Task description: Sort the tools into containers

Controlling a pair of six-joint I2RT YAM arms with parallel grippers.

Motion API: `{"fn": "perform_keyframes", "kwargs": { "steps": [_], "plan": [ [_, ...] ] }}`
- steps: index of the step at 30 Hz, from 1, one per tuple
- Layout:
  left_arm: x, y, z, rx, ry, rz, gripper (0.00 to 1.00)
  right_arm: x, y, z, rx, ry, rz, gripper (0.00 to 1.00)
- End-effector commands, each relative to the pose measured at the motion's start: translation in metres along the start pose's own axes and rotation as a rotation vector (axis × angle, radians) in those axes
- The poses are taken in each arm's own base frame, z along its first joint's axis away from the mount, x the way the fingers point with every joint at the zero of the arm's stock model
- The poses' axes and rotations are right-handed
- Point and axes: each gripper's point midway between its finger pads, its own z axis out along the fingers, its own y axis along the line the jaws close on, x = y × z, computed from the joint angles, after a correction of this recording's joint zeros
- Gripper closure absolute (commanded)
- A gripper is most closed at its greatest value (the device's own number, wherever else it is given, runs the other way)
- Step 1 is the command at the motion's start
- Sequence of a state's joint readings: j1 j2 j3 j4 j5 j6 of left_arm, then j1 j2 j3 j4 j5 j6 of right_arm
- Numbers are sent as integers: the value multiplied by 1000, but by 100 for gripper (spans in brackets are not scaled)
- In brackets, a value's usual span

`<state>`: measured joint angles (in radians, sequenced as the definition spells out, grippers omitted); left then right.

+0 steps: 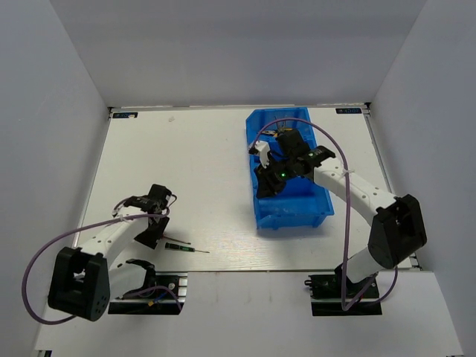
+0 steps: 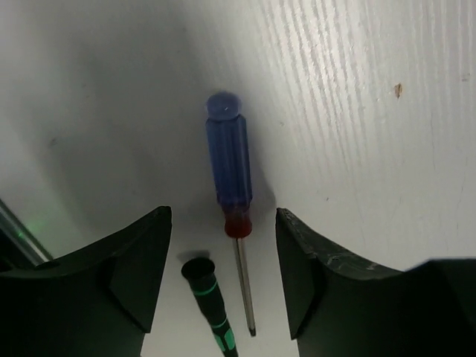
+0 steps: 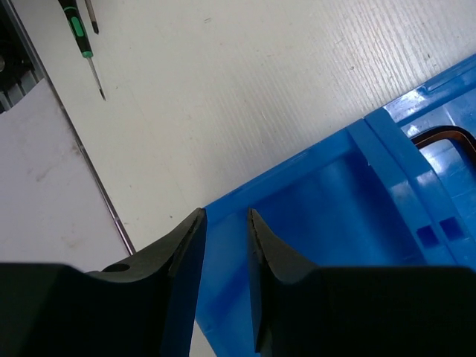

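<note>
- The table is white with a fine wood-like grain; the left wrist view shows a small brown speck on it.
- The bright blue bin stands on the table's right half, its long side running near to far.
- The blue-handled screwdriver, with a red collar, lies flat on the bare table.
- The black-handled screwdriver, green-banded, lies just beside it, apart, near the table's front edge on the left.

Blue screwdriver near the counter's near edge hidden under the left gripper from above, black screwdriver cut off at the left wrist view's bottom edge, bin middle covered by the right arm, dark bent tool cropped at the right edge, kind unclear.
</note>
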<state>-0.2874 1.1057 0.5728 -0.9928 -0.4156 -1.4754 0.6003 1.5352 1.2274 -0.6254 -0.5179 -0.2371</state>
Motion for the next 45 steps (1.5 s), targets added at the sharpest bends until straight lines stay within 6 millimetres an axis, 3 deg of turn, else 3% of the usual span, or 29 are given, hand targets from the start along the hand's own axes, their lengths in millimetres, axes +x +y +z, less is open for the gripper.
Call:
{"fn": "perform_keyframes", "kwargs": {
  "steps": [1, 4, 5, 8, 9, 11, 12, 13, 14, 15, 16, 17, 18, 19, 20, 21, 22, 23, 25, 26, 28, 32, 33, 36, 40, 41, 43, 44, 45],
  "plan": [
    [-9, -23, 10, 62, -22, 8, 31, -5, 2, -12, 25, -42, -34, 65],
    [-11, -27, 19, 50, -15, 16, 45, -1, 4, -13, 15, -35, -36, 65],
    [-9, -29, 20, 54, -3, 25, 56, -1, 3, -14, 16, -36, -34, 65],
    [-9, -31, 22, 58, 12, 36, 74, -3, 6, -18, 12, -40, -44, 65],
    [-11, -35, 20, 71, 9, 44, 85, -6, 6, -20, 9, -48, -47, 65],
    [-25, -67, 5, 185, -22, 140, 93, -11, 6, -27, 14, -64, -66, 65],
    [-30, -96, -14, 286, -27, 195, 95, -12, 3, -30, 32, -68, -77, 65],
    [-37, -140, -33, 462, -59, 252, 97, -14, -2, -33, 58, -70, -84, 65],
    [-23, -176, -61, 659, -7, 492, 100, -16, -30, -43, 237, -60, -94, 65],
    [-13, -199, -79, 788, 16, 587, 100, -17, -46, -50, 329, -58, -81, 68],
    [-5, -220, -95, 903, 41, 663, 100, -27, -62, -58, 424, -93, -79, 77],
    [4, -239, -112, 1019, 50, 792, 100, -25, -94, -79, 625, -92, -60, 91],
    [22, -265, -132, 1139, 147, 874, 100, -27, -110, -93, 694, -116, -37, 100],
    [32, -275, -139, 1186, 183, 933, 100, -26, -118, -102, 734, -120, -28, 100],
    [46, -292, -176, 1354, 210, 1037, 100, -24, -122, -110, 755, -118, -10, 100],
    [63, -301, -171, 1384, 258, 1083, 100, -16, -132, -121, 779, -122, 45, 100],
    [74, -307, -183, 1448, 268, 1129, 100, -13, -134, -125, 788, -121, 63, 100],
    [91, -314, -212, 1556, 262, 1210, 100, -3, -139, -131, 806, -107, 97, 100],
    [118, -320, -221, 1629, 306, 1289, 100, 8, -146, -143, 843, -114, 145, 100],
    [137, -317, -246, 1727, 339, 1336, 100, 13, -152, -151, 862, -125, 176, 100],
    [158, -314, -257, 1792, 341, 1413, 100, 25, -163, -165, 885, -135, 229, 100],
    [202, -286, -298, 1991, 251, 1533, 100, 37, -170, -181, 885, -143, 304, 100],
    [203, -283, -310, 2016, 196, 1551, 100, 38, -172, -184, 885, -146, 316, 100],
    [223, -268, -313, 2005, 197, 1637, 100, 49, -180, -195, 897, -155, 366, 100],
    [250, -272, -308, 1979, 219, 1683, 100, 40, -174, -194, 803, -217, 379, 100],
    [257, -278, -294, 1939, 237, 1688, 99, 39, -172, -201, 805, -243, 382, 100],
    [266, -287, -287, 1899, 207, 1690, 91, 27, -160, -197, 735, -312, 335, 87],
    [268, -287, -282, 1880, 235, 1679, 77, 22, -154, -200, 722, -333, 290, 73],
    [273, -291, -278, 1854, 218, 1668, 68, 16, -142, -199, 678, -359, 255, 67]
  ]
}}
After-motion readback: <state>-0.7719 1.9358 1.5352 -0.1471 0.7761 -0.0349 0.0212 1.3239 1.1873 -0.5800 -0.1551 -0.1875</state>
